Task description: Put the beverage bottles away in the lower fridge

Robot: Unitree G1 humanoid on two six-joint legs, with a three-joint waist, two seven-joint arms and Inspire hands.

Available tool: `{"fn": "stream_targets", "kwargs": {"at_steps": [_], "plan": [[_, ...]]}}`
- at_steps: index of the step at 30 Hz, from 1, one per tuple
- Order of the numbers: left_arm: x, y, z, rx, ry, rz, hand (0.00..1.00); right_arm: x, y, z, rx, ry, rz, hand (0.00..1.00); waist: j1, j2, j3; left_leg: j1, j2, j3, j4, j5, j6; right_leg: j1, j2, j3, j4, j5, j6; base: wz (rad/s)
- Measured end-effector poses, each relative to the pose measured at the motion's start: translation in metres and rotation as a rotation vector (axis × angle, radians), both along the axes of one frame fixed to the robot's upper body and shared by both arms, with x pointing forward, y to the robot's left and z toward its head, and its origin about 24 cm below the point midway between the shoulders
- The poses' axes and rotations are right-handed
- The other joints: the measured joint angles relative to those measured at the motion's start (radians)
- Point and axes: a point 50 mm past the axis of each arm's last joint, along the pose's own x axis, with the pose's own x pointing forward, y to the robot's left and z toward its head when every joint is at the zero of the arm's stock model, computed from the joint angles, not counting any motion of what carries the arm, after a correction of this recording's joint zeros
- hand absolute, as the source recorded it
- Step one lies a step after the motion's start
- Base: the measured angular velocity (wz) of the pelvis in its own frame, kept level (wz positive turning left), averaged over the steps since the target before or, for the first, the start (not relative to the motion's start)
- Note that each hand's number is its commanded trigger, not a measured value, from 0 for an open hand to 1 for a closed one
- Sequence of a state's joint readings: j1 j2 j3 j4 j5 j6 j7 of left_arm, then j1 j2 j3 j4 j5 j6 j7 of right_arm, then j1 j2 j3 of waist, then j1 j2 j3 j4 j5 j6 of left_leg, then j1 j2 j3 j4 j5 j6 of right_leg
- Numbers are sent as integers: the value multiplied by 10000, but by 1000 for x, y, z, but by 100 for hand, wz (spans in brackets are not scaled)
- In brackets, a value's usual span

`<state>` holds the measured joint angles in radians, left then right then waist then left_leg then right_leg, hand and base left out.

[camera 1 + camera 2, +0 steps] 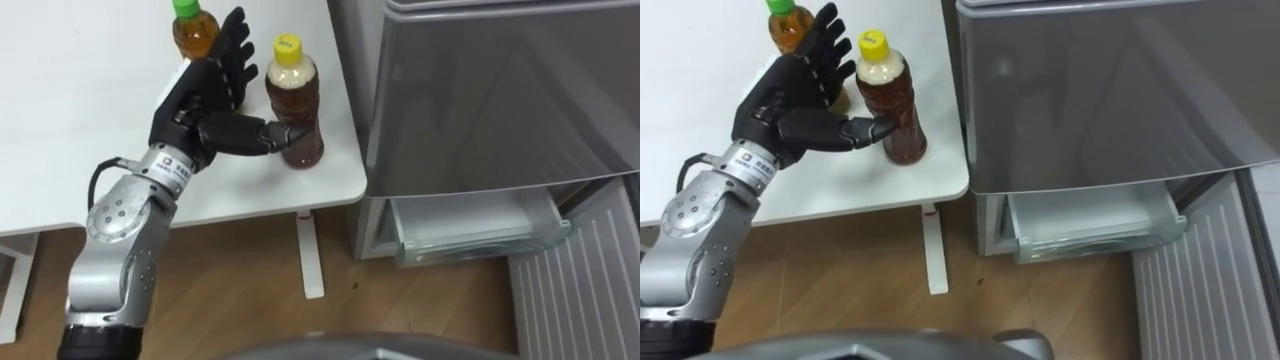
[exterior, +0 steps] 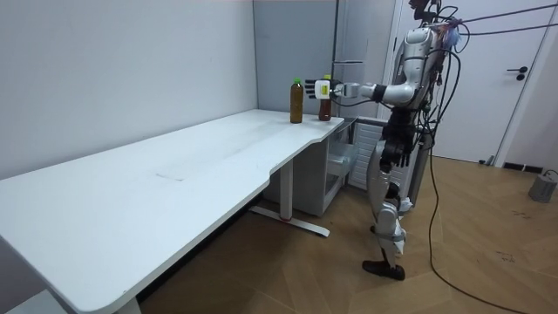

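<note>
A bottle of brown tea with a yellow cap [image 1: 293,100] stands upright near the corner of the white table [image 1: 80,130]. My left hand [image 1: 205,95] is open just to its left, fingers straight and spread, and the thumb lies against the bottle's lower side. Behind the fingers stands a second brown bottle with a green cap [image 1: 194,28], partly hidden by the hand. In the room view I stand at the table's far end with the left arm stretched out to the yellow-capped bottle [image 2: 325,98], and the green-capped bottle [image 2: 296,100] is beside it.
A grey fridge [image 1: 500,90] stands right of the table. Its lower compartment is open, showing a pale drawer [image 1: 480,225] near the floor, and the ribbed inside of the open door [image 1: 580,285] shows at the lower right. Wooden floor lies below the table's edge.
</note>
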<state>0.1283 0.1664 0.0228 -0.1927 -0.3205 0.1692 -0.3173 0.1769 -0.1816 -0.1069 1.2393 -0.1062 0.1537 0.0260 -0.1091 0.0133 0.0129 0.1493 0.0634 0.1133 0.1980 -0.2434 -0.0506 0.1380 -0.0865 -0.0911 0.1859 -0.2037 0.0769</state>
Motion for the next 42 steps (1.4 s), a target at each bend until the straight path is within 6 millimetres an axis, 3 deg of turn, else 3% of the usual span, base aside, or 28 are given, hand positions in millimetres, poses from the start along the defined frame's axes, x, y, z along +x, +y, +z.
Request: {"fn": "stream_targets", "kwargs": {"at_steps": [16,25,34,42], "plan": [[11,-8,-2,-52,56,-543,0,9,6,-1,187,-305,364,0,-171,-68,-22,-29,2,2,10,0,0,4,3,13,-3,-3,-4,0],[21,-8,-7,-88,306,-729,0,3,7,-1,233,-146,296,0,-255,-23,-35,63,12,292,21,0,0,5,9,184,41,-2,-5,-5],[26,-5,-13,-28,611,-540,0,3,7,-1,225,-10,233,0,-254,184,-51,9,11,311,-13,0,0,-9,49,368,17,-2,-6,0],[34,-3,-16,-299,841,-334,0,6,7,-1,332,-155,50,0,-258,148,-34,19,12,482,-15,1,1,-107,48,449,21,-3,-6,-3]]}}
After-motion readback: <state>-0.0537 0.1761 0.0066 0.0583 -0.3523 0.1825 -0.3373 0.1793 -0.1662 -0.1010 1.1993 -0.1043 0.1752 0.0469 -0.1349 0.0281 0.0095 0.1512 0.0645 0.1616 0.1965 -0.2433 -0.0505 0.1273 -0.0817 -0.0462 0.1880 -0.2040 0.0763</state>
